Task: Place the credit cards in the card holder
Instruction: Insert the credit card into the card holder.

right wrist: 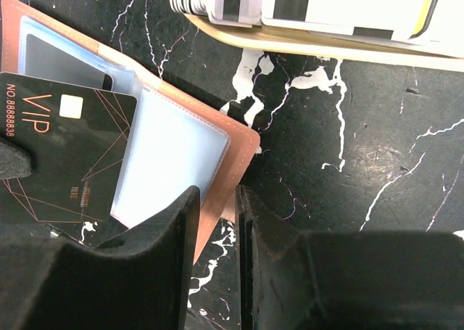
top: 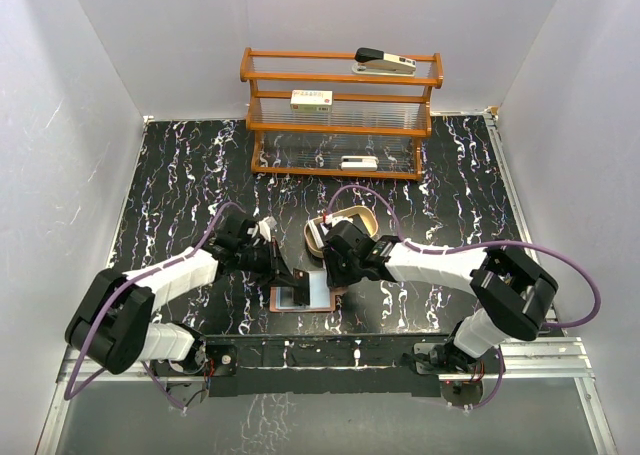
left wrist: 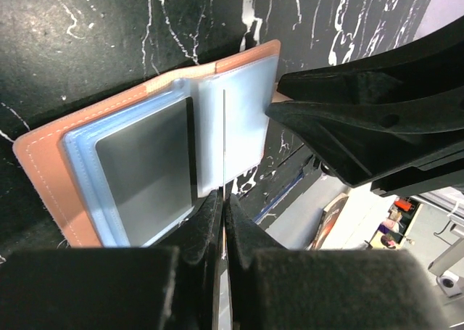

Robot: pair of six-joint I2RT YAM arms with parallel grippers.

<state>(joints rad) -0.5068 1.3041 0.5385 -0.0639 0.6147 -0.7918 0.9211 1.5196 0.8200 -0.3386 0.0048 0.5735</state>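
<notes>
The reddish-brown leather bifold wallet (right wrist: 174,156) is lying open on the black white-veined worktop (top: 180,175), close in front of the arm bases and between the two tools. Its bluish-grey glossy sleeves are facing up. One sleeve is showing a silvery-grey card (left wrist: 145,178) already seated inside. The sleeve beside it is looking clear and pale.

A dark plastic card (right wrist: 69,156) with orange "VIP" lettering is hanging over the wallet's sleeves. The left tool (left wrist: 225,203) is clenching it. From the left wrist the card is showing only edge-on, as a thin pale line between the nearly touching black fingers. From the right wrist one finger is covering its left edge and its lower corner is passing out of frame. Whether its leading edge is inside a sleeve or merely lying above one, I cannot tell.

The right tool (right wrist: 216,199) is closing narrowly on the wallet's brown outer edge, which is running into the slim gap between its fingers. The fingers are hiding the pinched part.

Just beyond the wallet, a tan oval tin tray (right wrist: 304,47) is holding stacked cards (right wrist: 239,0). The top of the right wrist view is cutting them off, so they cannot be counted. In the overhead view the right arm is covering part of the tray.

At the far side a wooden shelf rack (top: 340,105) is standing, with small items on it too small to make out.
</notes>
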